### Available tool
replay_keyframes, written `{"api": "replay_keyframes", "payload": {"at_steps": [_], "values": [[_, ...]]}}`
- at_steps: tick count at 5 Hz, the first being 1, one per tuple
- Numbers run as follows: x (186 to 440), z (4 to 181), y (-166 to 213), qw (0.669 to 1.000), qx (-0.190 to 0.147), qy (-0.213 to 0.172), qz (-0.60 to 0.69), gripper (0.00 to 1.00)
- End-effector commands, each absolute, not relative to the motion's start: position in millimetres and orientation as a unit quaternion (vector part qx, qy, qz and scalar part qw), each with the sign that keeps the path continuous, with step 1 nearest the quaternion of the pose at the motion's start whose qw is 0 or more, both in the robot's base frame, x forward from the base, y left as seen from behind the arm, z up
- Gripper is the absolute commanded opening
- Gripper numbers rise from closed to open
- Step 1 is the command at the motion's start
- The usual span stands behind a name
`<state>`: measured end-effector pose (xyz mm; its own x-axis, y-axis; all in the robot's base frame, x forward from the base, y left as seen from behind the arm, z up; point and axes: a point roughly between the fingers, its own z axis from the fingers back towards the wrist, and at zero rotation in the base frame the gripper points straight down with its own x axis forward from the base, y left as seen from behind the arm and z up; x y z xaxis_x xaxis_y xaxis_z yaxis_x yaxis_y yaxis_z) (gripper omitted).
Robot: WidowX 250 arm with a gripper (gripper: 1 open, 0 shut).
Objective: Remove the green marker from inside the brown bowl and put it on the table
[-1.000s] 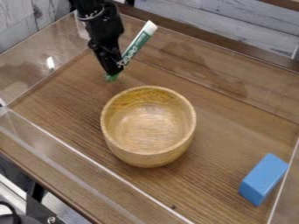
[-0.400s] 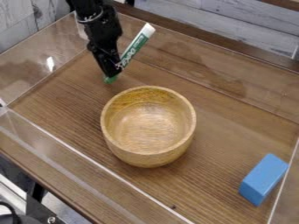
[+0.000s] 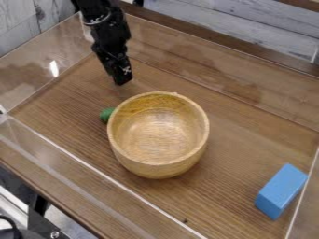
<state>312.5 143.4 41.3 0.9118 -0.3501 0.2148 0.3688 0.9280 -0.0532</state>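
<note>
Now the marker lies out of the bowl, on the worktop.

Our gripper (image 3: 119,77) hangs empty above the worktop (image 3: 237,103); we cannot tell how wide its jaws stand. Only a green tip of the green marker (image 3: 107,115) shows, touching the brown bowl (image 3: 159,133) at its outer left rim, the rest hidden behind it. The bowl looks empty; we judge only retreat remains.

light: bright, even | glare: acrylic wall (image 3: 50,67) | shadows: soft | focus: slightly soft, low-res
</note>
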Motion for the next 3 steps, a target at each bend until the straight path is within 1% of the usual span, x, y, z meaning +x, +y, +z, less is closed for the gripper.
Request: {"api": "replay_keyframes", "payload": {"at_steps": [1, 2, 3], "values": [[324.8, 57.2, 155.6, 0.975, -0.026, -0.127, -0.181, 1.00], [326.9, 56.3, 157.1, 0.975, -0.029, -0.127, -0.181, 1.00], [327.1, 51.5, 156.9, 0.974, -0.031, -0.128, -0.184, 1.00]]}}
